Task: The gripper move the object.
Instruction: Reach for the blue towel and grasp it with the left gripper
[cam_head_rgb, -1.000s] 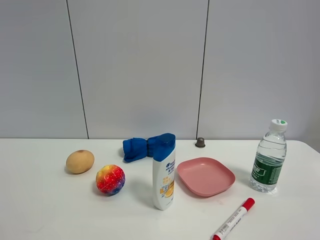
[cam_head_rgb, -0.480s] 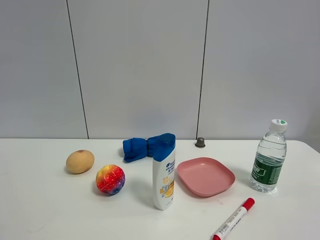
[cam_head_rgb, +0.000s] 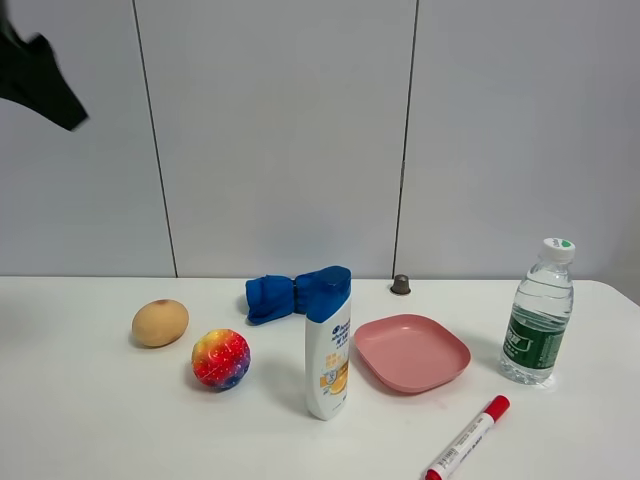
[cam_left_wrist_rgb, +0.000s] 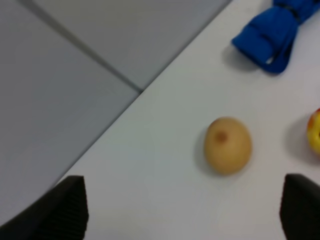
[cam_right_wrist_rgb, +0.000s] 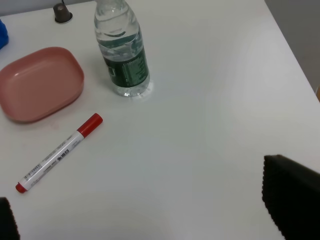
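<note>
My left gripper (cam_left_wrist_rgb: 182, 215) is open and empty, high above the table's left side; its dark fingertips (cam_left_wrist_rgb: 65, 210) frame a tan potato-like object (cam_left_wrist_rgb: 227, 145), which lies on the white table (cam_head_rgb: 90, 420) at the left (cam_head_rgb: 160, 323). A dark part of the left arm (cam_head_rgb: 40, 85) shows at the top left of the exterior view. My right gripper (cam_right_wrist_rgb: 150, 215) is open and empty, above the table's right front, short of a red-capped marker (cam_right_wrist_rgb: 59, 152) that also shows in the exterior view (cam_head_rgb: 467, 438).
A rainbow ball (cam_head_rgb: 221, 359) lies beside the potato. A blue cloth (cam_head_rgb: 285, 295) lies at the back. A white shampoo bottle (cam_head_rgb: 328, 343) stands mid-table, next to a pink plate (cam_head_rgb: 411, 353). A water bottle (cam_head_rgb: 538, 315) stands at the right. A small brown knob (cam_head_rgb: 401, 286) sits by the wall.
A dark part of the left arm has come into the exterior view at the top left. The objects on the table have not moved.
</note>
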